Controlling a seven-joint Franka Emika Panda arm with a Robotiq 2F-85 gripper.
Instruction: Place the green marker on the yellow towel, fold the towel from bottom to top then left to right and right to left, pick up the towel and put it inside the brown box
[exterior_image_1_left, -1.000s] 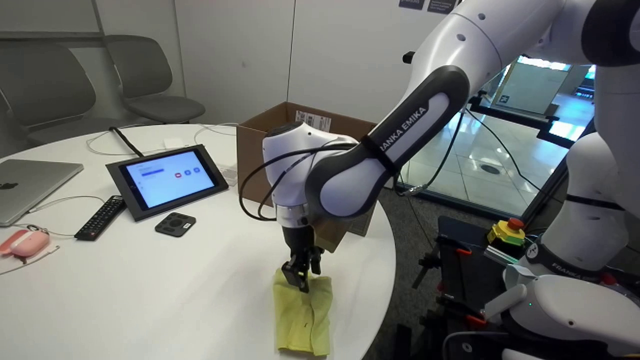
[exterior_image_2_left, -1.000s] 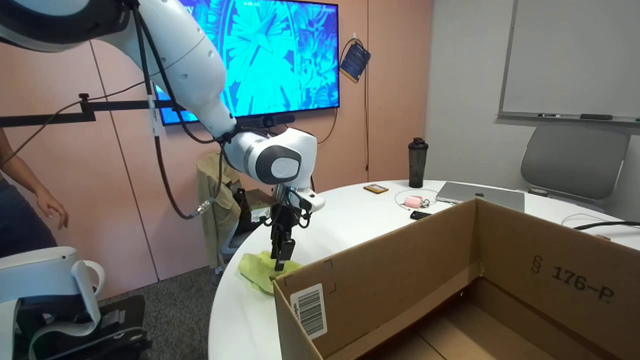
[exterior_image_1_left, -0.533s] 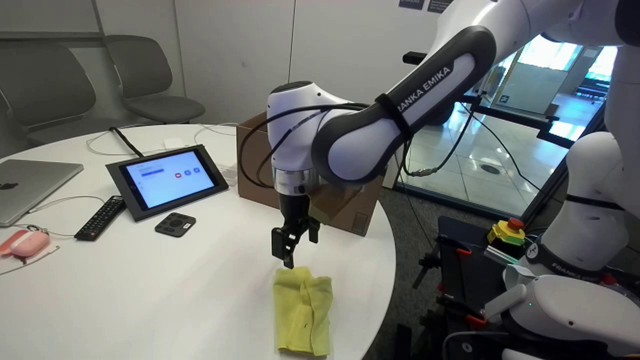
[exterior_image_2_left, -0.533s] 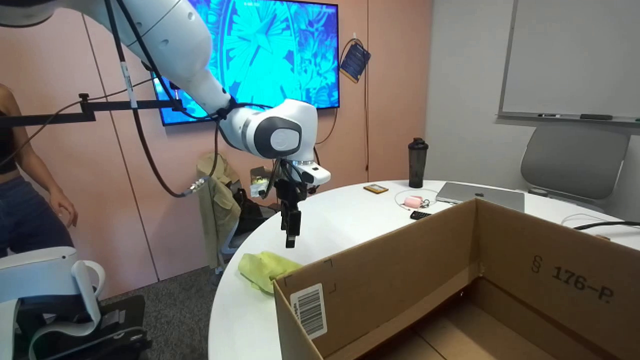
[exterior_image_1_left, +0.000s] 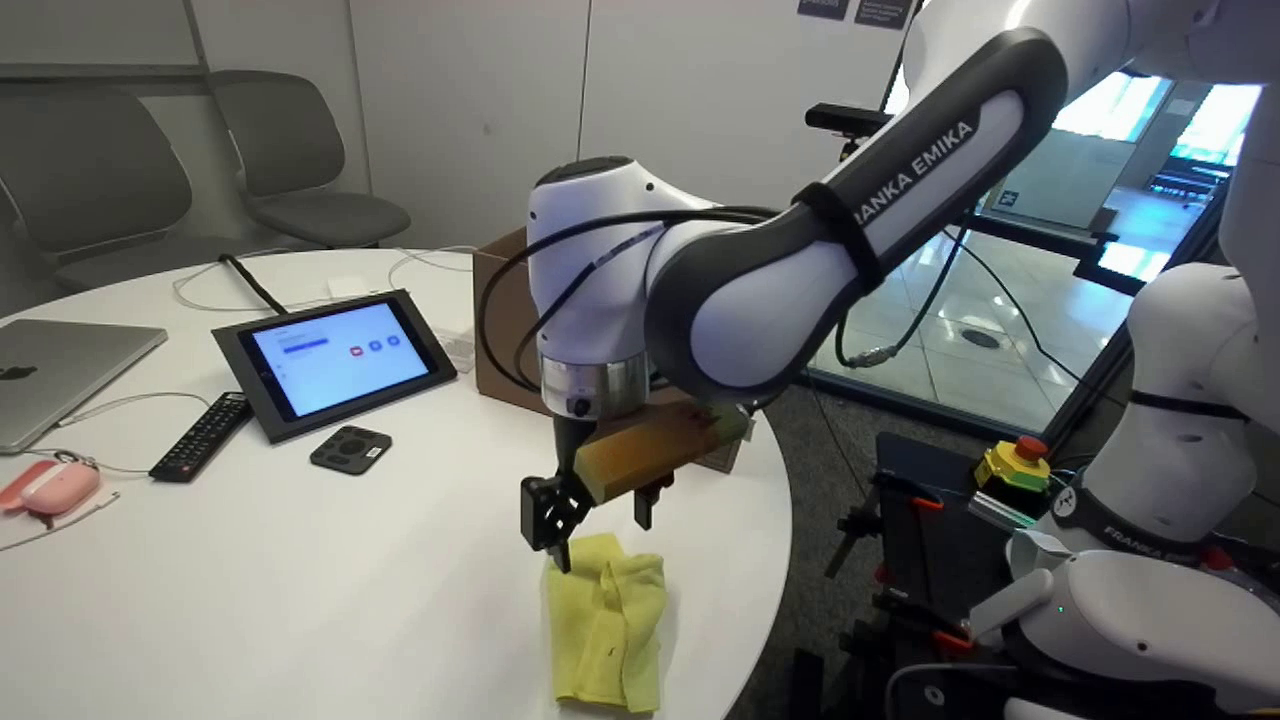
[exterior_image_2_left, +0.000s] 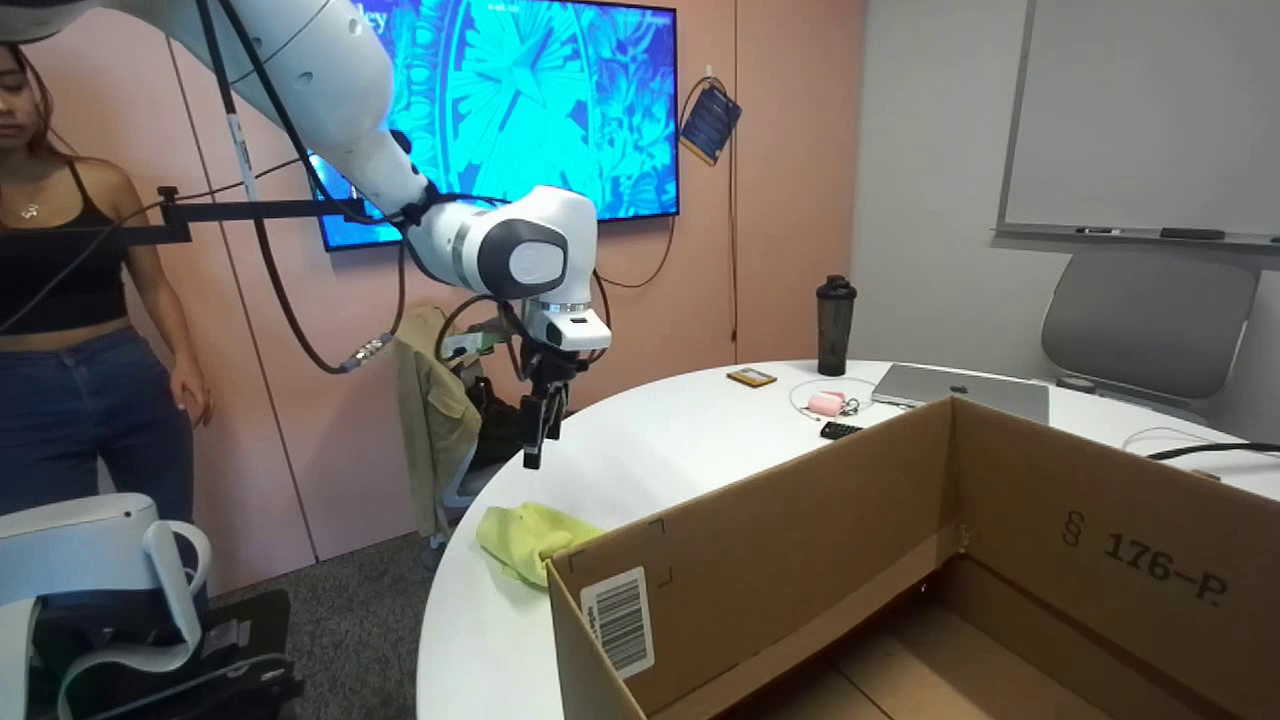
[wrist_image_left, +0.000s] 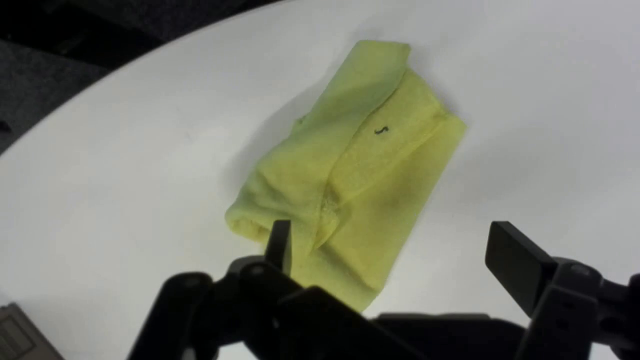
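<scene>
- Two fingers (wrist_image_left: 520, 265), spread wide, hang over the bench (exterior_image_1_left: 420, 560), apart from the yellow towel (wrist_image_left: 350, 175); in the wrist view one tip overlaps the towel's outline.
- The single towel lies folded and creased on the bench, a small dark squiggle (wrist_image_left: 381, 130) on top; whether its folds hold anything cannot be told.
- One brown box (exterior_image_2_left: 780, 550) stands near the towel, hiding part of it in an exterior view; its inside shows cardboard walls, part of the floor, one barcode label (exterior_image_2_left: 618, 620) and the print (exterior_image_2_left: 1150, 562) "§ 176-P."
- One dark bottle (exterior_image_2_left: 834, 330), well apart from the towel; its contents cannot be made out.
- Also well apart from the towel, on the bench: one lit tablet (exterior_image_1_left: 340, 355), one remote (exterior_image_1_left: 200, 437), one flat black device (exterior_image_1_left: 350, 449), one laptop (exterior_image_1_left: 75, 375), one pink case (exterior_image_1_left: 62, 487).
- Off the bench, well away from the towel: two grey chairs (exterior_image_1_left: 275, 135) in an exterior view, one wall screen (exterior_image_2_left: 540, 110), one person (exterior_image_2_left: 80, 400).
</scene>
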